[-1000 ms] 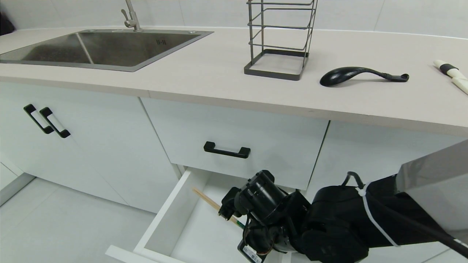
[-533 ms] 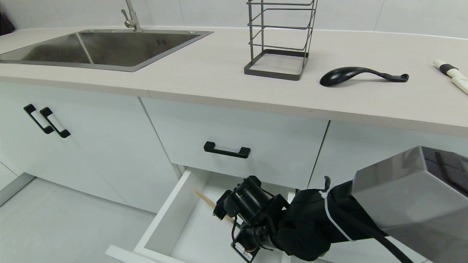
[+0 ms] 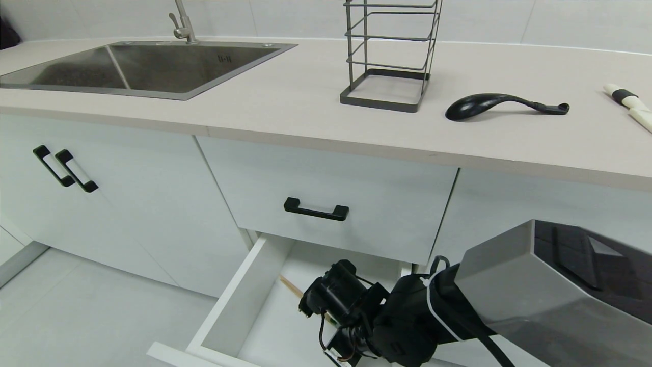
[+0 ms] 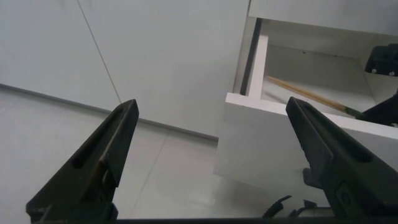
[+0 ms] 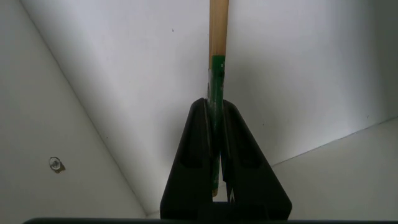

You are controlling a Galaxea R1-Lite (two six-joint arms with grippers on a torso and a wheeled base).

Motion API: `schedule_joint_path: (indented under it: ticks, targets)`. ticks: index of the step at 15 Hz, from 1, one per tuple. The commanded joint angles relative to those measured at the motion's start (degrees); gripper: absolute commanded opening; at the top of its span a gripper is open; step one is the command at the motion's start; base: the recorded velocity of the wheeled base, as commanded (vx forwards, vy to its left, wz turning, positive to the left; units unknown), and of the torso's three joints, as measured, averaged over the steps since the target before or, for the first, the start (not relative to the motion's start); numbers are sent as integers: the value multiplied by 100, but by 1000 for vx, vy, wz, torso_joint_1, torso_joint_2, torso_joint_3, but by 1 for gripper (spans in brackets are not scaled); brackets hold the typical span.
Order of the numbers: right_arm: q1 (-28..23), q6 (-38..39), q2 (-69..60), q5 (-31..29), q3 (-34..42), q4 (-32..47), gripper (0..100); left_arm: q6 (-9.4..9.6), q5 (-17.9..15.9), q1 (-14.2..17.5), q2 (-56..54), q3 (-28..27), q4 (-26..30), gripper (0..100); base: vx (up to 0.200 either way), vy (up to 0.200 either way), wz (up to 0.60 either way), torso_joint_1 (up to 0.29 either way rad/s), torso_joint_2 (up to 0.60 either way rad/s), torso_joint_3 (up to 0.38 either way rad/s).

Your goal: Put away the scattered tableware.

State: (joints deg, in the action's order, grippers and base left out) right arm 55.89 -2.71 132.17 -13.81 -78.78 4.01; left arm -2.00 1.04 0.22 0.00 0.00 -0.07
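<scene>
Far left: the left gripper [image 4: 211,106] has its jaws spread wide with nothing between them. It hangs over the floor [image 4: 93,162], outside the open drawer [image 4: 273,134] on its 9 o'clock side.

Head view, 6 o'clock: the open drawer sits under a closed one with a black handle [image 3: 316,209]. The right gripper [image 5: 213,111] is inside it, jaws pinched tight on the chopsticks [image 5: 217,37] at the green-banded end. The free end points toward 11 o'clock. I cannot tell if it is one stick or a pair, or if it touches the drawer bottom.

Judgement: the step in hand is laying the chopsticks down.
- Lower until the wood lies nearly flat on the bottom.
- Keep it clear of the 9 o'clock wall.
- Part the jaws only a little.
- Lift straight off so nothing drags or rolls.

Not yet put away on the counter: the black spoon [image 3: 501,105] at 2 o'clock, right of the wire rack [image 3: 389,56], and the white utensil [image 3: 629,102] nearer 3 o'clock.
</scene>
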Motion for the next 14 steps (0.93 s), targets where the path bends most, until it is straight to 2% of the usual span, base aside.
schedule_joint_path:
  ticks: [1,14]
  targets:
    - [0,42,151,-7,-182,82,0,-2,2,4,0,0,-1,100,0,0,0,0,0,0]
    - [27,33,591,-7,-578,170,0,-2,2,4,0,0,-1,100,0,0,0,0,0,0]
